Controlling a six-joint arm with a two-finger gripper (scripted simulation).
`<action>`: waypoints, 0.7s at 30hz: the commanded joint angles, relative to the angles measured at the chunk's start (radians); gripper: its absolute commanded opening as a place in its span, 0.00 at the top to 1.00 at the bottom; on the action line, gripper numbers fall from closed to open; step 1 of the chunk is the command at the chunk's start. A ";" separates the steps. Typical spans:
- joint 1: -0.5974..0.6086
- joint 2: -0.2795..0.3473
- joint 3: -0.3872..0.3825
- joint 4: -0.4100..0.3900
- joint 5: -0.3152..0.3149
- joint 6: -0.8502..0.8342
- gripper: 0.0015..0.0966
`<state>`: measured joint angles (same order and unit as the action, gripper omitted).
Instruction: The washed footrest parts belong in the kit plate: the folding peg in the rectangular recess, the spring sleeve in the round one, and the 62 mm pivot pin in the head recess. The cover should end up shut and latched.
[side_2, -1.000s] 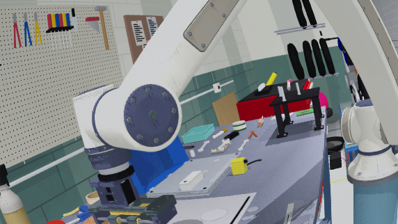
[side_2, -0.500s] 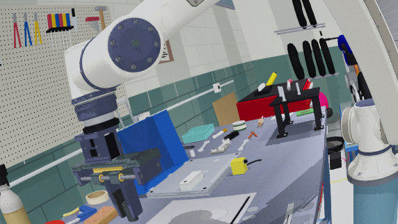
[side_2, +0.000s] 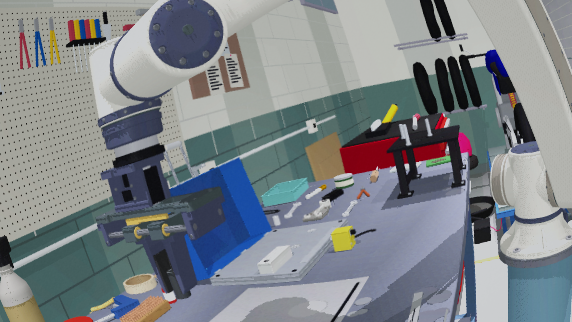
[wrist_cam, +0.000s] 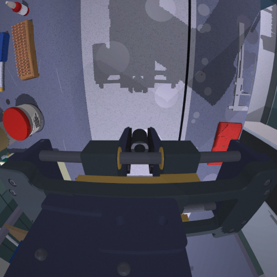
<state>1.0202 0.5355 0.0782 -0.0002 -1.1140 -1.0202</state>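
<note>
My gripper [wrist_cam: 139,149] hangs over the near left part of the bench, above a pale mat [wrist_cam: 134,77], and is closed on a short dark tube, the spring sleeve [wrist_cam: 139,140]. In the side camera the gripper [side_2: 167,280] stands just left of the grey kit plate [side_2: 280,252], whose blue cover [side_2: 220,220] is raised open behind it. A white block, the folding peg [side_2: 274,259], lies on the plate. Small pale pins and parts [side_2: 320,207] lie farther along the bench; I cannot tell which one is the pivot pin.
The bench's top lies just below the gripper, with a red-capped can [wrist_cam: 22,122], a brush [wrist_cam: 24,50] and a tape roll [side_2: 140,283] at its left. A yellow box [side_2: 343,238] sits past the plate, a black stand [side_2: 425,160] farther back.
</note>
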 commanded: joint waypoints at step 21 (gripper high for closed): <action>-0.064 -0.055 -0.093 0.001 0.041 0.063 0.98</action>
<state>0.9568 0.4819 -0.0162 0.0000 -1.0728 -0.9566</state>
